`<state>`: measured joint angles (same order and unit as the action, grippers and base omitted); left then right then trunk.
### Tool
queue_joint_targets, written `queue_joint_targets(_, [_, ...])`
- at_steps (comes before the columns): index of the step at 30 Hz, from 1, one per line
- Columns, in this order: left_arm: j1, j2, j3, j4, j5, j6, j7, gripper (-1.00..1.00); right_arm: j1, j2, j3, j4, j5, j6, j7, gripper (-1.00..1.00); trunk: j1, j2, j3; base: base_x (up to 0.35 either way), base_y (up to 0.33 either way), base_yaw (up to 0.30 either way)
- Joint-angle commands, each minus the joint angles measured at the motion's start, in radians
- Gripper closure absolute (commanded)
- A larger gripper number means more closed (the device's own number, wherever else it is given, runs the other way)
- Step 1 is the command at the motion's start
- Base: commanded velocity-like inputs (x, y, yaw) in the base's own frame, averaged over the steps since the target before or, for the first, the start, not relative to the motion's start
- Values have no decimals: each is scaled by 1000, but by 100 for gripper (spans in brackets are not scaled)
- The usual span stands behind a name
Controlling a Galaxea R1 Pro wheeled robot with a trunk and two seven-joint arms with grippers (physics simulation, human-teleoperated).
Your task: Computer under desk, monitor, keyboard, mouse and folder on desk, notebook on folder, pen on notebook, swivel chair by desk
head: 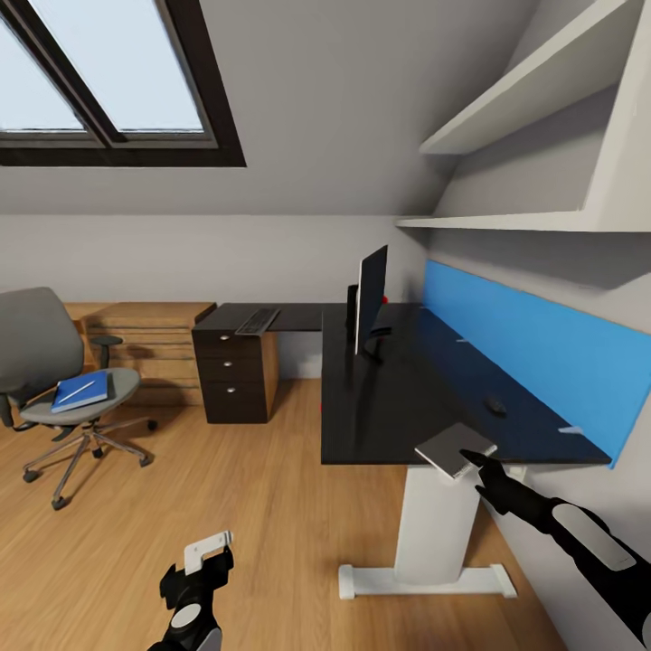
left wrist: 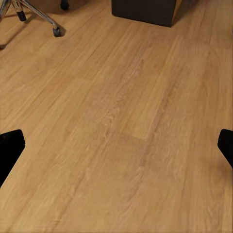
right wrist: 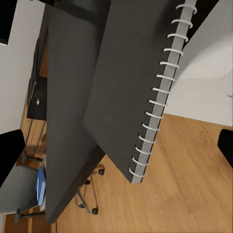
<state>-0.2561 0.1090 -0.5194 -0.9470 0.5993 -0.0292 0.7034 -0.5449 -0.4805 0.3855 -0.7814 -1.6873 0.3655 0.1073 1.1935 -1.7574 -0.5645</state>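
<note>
Right gripper [head: 476, 463] sat at the notebook [head: 449, 448] on the desk [head: 380, 416] edge, fingers spread wide, not clamping it. Left gripper [head: 208, 545] hung open over the floor [left wrist: 116, 126].

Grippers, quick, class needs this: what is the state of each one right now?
Left gripper: open, holding nothing, above the floor.
Right gripper: at the notebook on the desk edge; grip cannot be told.

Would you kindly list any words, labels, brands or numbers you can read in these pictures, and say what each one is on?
There are none to read.
The notebook cover is plain grey, with no title.
The blue folder on the chair shows no label.
The monitor is seen edge-on; no logo is legible.
The keyboard keys are too small to make out.
</note>
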Motion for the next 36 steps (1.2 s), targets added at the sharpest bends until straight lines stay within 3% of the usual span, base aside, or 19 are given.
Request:
queue_joint_targets(1, [-1,2,-5,-1,8,-3,7,-100,-1,-1,4,1,-4,0,3,-100,0,-1,-1,87,0,0])
queue_joint_targets(14, [-1,3,-5,-18,9,-4,8,-100,-1,-1,4,2,-3,0,2,-100,0,-1,-1,20,0,0])
queue_joint_targets(20, [-1,4,-4,-25,9,-4,8,-100,-1,-1,4,2,-3,0,3,-100,23,-43,-20,0,0,0])
queue_joint_targets(29, [-1,4,-4,-27,10,-3,8,-100,-1,-1,4,2,-3,0,2,-100,23,-43,-20,0,0,0])
queue_joint_targets(36, [-1,4,-2,-28,11,-3,8,-100,-1,-1,4,8,-3,0,3,-100,50,-92,-42,0,0,0])
